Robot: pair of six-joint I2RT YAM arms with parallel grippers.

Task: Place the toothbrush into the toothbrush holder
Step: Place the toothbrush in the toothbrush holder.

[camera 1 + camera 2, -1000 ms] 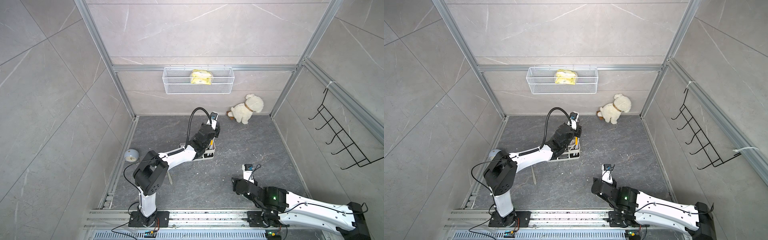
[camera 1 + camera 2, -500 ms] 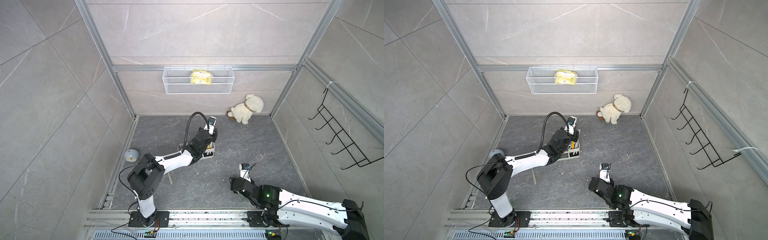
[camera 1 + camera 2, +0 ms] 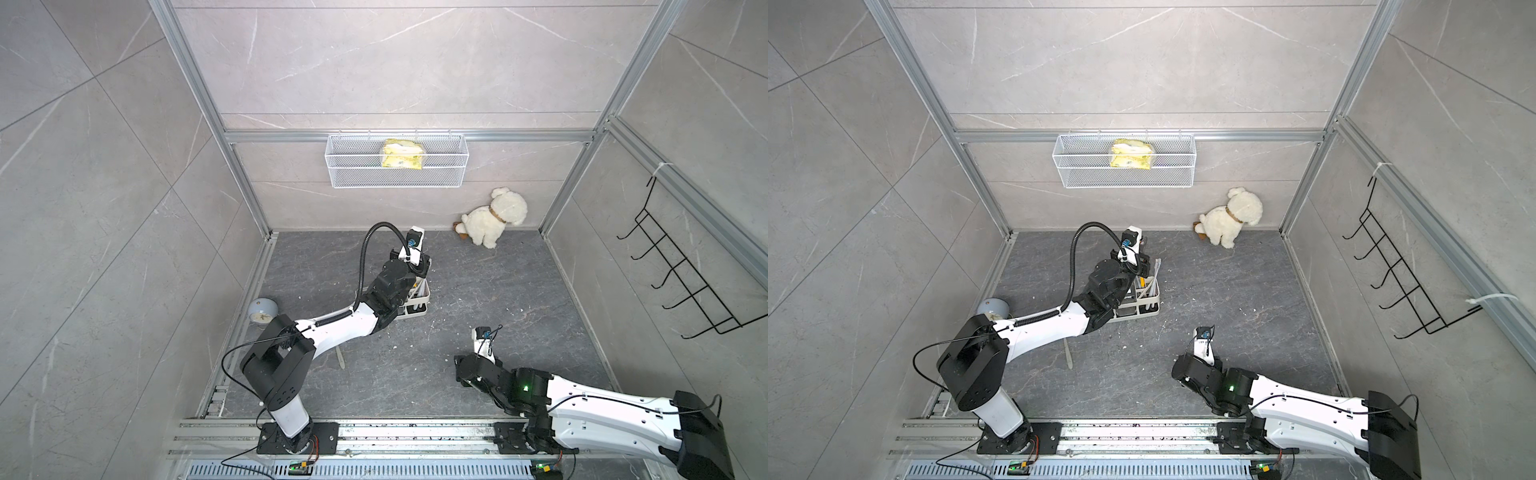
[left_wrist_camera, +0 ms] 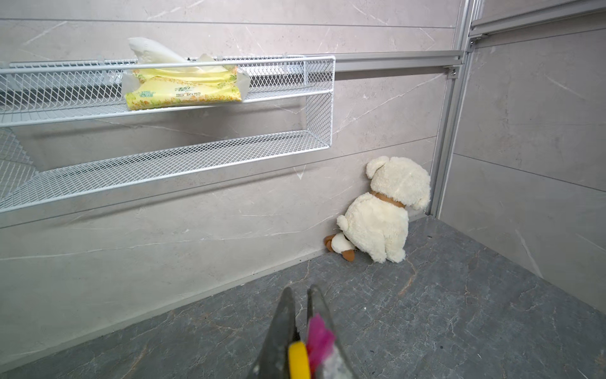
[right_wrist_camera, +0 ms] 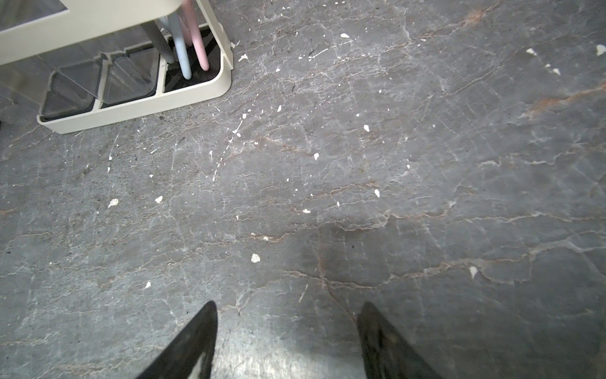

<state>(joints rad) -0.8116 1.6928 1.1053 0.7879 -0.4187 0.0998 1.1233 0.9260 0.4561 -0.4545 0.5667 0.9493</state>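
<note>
We see the left tool (image 4: pixel 301 290) pressed together on a yellow toothbrush (image 4: pixel 299 359) with a pink part. It sits directly above the slotted end of the toothbrush holder (image 3: pixel 1148 311), and a yellow sliver shows inside that compartment in a top view. The right tool (image 5: pixel 288 305) is spread and empty, low over the table (image 5: pixel 426 164). The holder stands well ahead of it, with 2 clear cups (image 5: pixel 129 77).

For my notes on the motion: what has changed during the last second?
Both pincers shifted slightly left. The left pincer stays shut on the toothbrush over the holder; the right pincer stays open. Nothing was taken or released. Holder, basket and dog stayed.
</note>
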